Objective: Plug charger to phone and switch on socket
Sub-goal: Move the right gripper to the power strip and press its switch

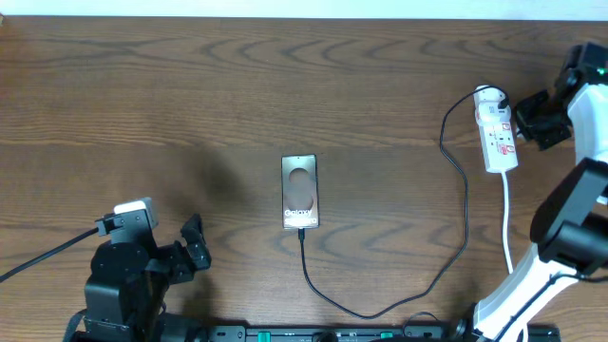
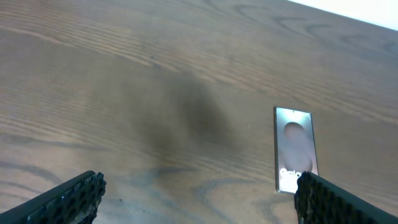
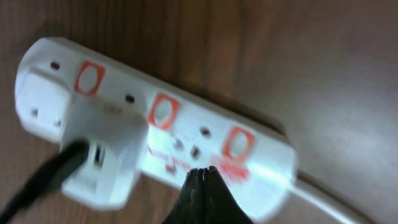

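Observation:
The phone [image 1: 299, 192] lies flat at the table's middle, with the charger cable [image 1: 380, 306] in its near end. The cable loops right and up to a white adapter on the socket [image 1: 497, 129], a white power strip at the right. In the right wrist view the socket [image 3: 186, 134] shows three red switches and the adapter [image 3: 102, 155] with the black cable. My right gripper [image 3: 203, 171] is shut and empty, its tips over the socket's near edge by a red switch; overhead it [image 1: 525, 118] is right of the strip. My left gripper [image 2: 199, 193] is open and empty at front left, with the phone [image 2: 296, 149] to its right.
The socket's white cord [image 1: 507, 223] runs down toward the right arm's base [image 1: 532, 285]. The left arm's base [image 1: 123, 275] sits at the front left. A black rail [image 1: 313, 334] lines the table's front edge.

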`<action>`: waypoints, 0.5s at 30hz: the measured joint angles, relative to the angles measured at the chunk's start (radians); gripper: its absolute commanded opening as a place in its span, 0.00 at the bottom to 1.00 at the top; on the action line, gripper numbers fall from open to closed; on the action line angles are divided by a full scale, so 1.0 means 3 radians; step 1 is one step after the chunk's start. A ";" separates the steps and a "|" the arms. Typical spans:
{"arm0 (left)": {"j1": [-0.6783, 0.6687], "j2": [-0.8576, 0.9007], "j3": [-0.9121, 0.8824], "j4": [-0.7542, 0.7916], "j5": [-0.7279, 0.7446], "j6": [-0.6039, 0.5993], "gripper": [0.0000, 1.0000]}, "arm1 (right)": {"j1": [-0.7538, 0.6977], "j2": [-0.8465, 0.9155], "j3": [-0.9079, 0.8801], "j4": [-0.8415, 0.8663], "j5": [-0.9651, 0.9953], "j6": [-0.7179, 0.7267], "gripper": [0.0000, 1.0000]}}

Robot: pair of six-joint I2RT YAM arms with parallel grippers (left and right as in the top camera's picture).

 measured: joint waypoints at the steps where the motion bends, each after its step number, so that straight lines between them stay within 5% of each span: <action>1: 0.0000 0.0000 0.0000 -0.0003 0.0000 0.0000 1.00 | 0.0000 0.0055 0.0001 0.0067 -0.0024 -0.0019 0.01; 15: 0.0000 0.0000 0.0000 -0.0004 -0.0001 0.0000 1.00 | -0.0001 0.0332 0.0018 0.0546 -0.0253 -0.0090 0.01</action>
